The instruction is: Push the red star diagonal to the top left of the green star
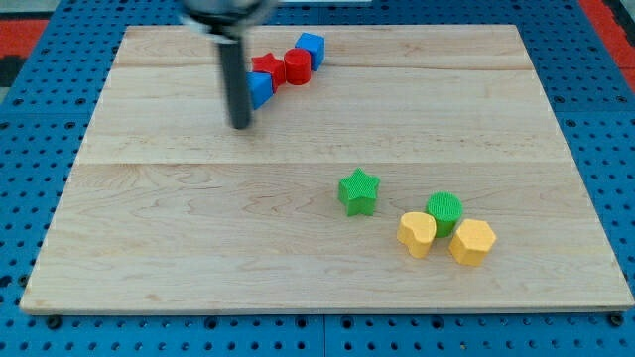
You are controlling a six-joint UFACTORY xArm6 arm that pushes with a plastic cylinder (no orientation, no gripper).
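The red star (267, 66) lies near the view's top, in a diagonal row of touching blocks: a blue block (260, 88) at its lower left, a red cylinder (297, 66) at its right and a blue cube (311, 48) beyond that. The green star (358, 191) sits well below and to the right, near the board's middle. My tip (241, 125) rests on the board just below and left of the blue block, and the rod hides that block's left side.
A green cylinder (445, 211), a yellow heart-like block (417, 234) and a yellow hexagon (472, 242) cluster right of the green star. The wooden board (149, 228) lies on a blue perforated table.
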